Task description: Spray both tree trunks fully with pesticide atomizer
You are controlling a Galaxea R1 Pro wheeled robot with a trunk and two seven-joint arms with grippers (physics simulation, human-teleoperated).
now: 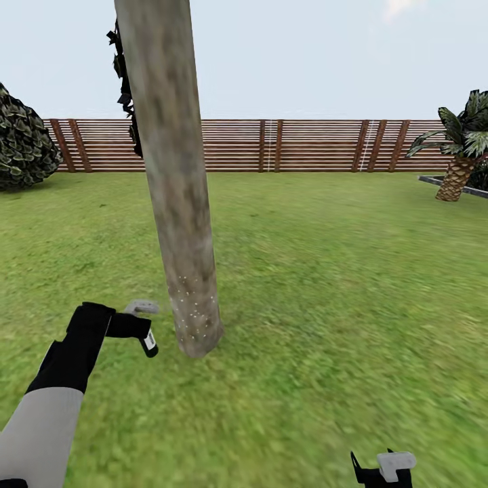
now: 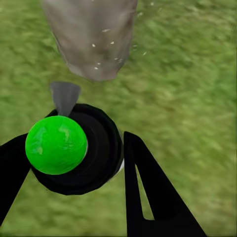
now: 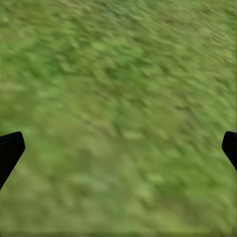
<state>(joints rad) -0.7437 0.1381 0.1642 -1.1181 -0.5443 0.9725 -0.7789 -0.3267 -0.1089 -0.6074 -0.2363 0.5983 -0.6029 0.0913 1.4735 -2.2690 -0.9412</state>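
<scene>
The pesticide atomizer [image 2: 61, 143], black-bodied with a green top and a grey nozzle, points at the speckled, upright tree trunk [image 1: 177, 183] close ahead.

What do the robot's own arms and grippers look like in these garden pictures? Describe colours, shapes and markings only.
The left arm has a pale grey rounded sleeve, then a black, boxy wrist section. The left gripper has slim black fingers; in the left wrist view a finger is a black wedge with a triangular cut-out. The right gripper is black with a pale grey block. No cables are visible.
</scene>
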